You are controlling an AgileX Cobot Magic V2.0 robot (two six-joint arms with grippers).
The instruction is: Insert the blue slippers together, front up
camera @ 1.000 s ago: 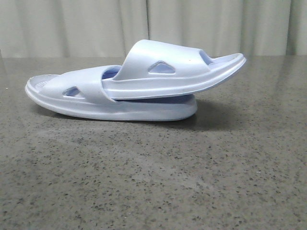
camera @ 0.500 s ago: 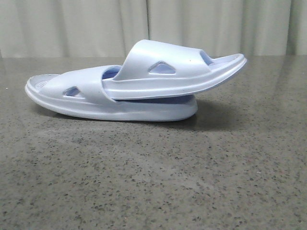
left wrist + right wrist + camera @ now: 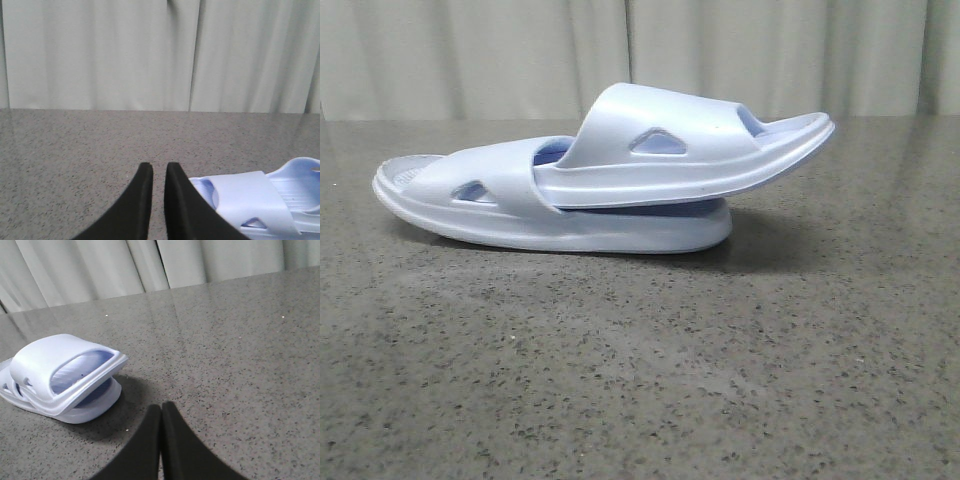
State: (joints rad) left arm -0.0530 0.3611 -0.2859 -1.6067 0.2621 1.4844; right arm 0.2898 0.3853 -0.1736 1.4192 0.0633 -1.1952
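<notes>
Slippers, nested as a pair, lie on the speckled grey table (image 3: 640, 380) at centre, somewhat toward its far side, in front of a pale curtain (image 3: 640, 50). Lower slipper (image 3: 570, 225): sole flat on the table, one end at the left with its ribbed footbed showing, strap with a triangular cut-out toward the left. Upper slipper (image 3: 690, 150): its left end is pushed under the lower slipper's strap; its sole rests on the lower footbed and rises toward the right, so that the right end overhangs the lower slipper and stands clear of the table. Its own strap, with a triangular cut-out, arches above. A shadow falls on the table below the overhang and to the right.

Left wrist view: left gripper (image 3: 159, 170), two dark fingers separated by only a narrow slit, holding nothing. It is above bare table, just beside the slippers (image 3: 260, 200), not touching them.

Right wrist view: right gripper (image 3: 161, 410), fingers pressed together with no gap between the tips, holding nothing. It is above bare table, apart from the slippers (image 3: 65, 375), whose raised open end faces the camera.

Neither arm appears in the front view. Both slippers are the same pale lavender-blue.
</notes>
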